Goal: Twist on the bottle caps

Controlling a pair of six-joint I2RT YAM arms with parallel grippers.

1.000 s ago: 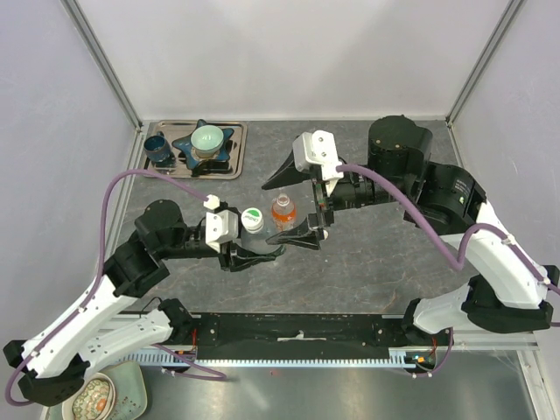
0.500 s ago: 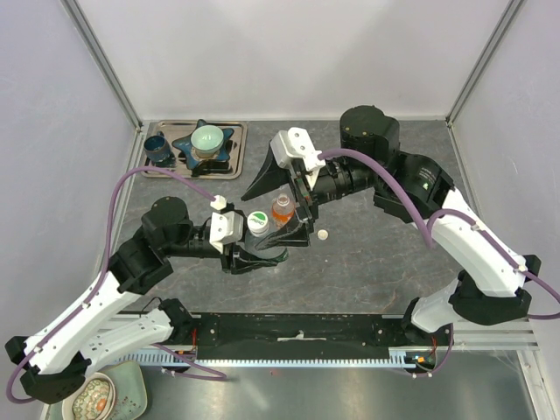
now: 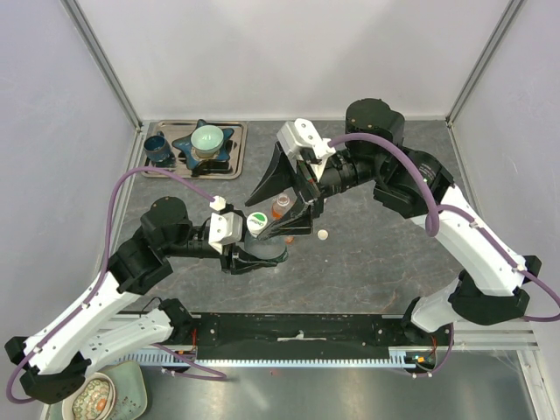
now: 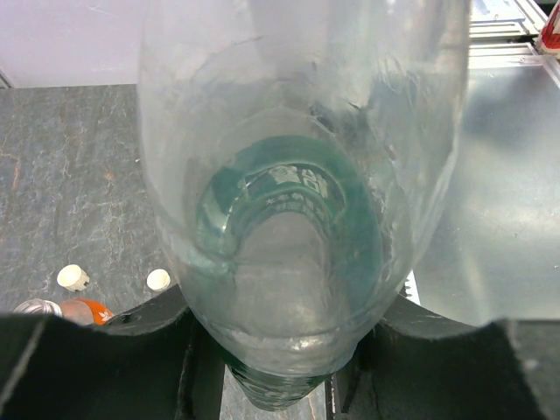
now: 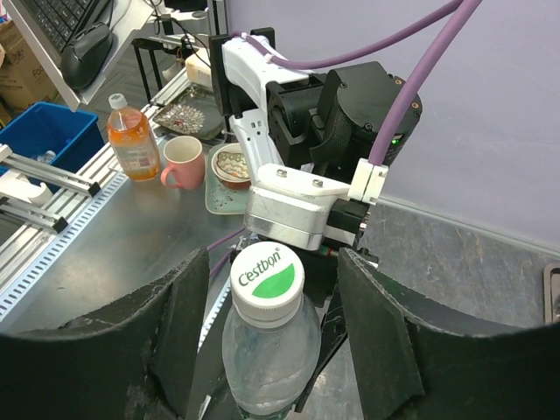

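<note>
The left tool (image 3: 256,255) is clamped on the body of the green-tinted clear bottle (image 4: 289,219), holding it over the middle of the desk (image 3: 376,262). Seen through its wall from the left wrist, the bottle shows only its green base ring; I cannot tell whether it holds any liquid. A white cap with a green "Cestbon" mark (image 5: 268,273) sits on the bottle's neck; how far it is threaded cannot be told. The right tool (image 5: 269,324) has its fingers apart, one on each side of that cap and clear of it.

Just beside the held bottle stands the orange bottle (image 3: 282,206). One loose white cap (image 4: 158,279) and a second loose white cap (image 4: 73,277) lie on the desk near it.

At the far left corner a metal tray (image 3: 232,168) carries a dark blue cup (image 3: 158,149) and a star-shaped blue dish (image 3: 185,145) with a pale green bowl (image 3: 207,138) set in it.
</note>
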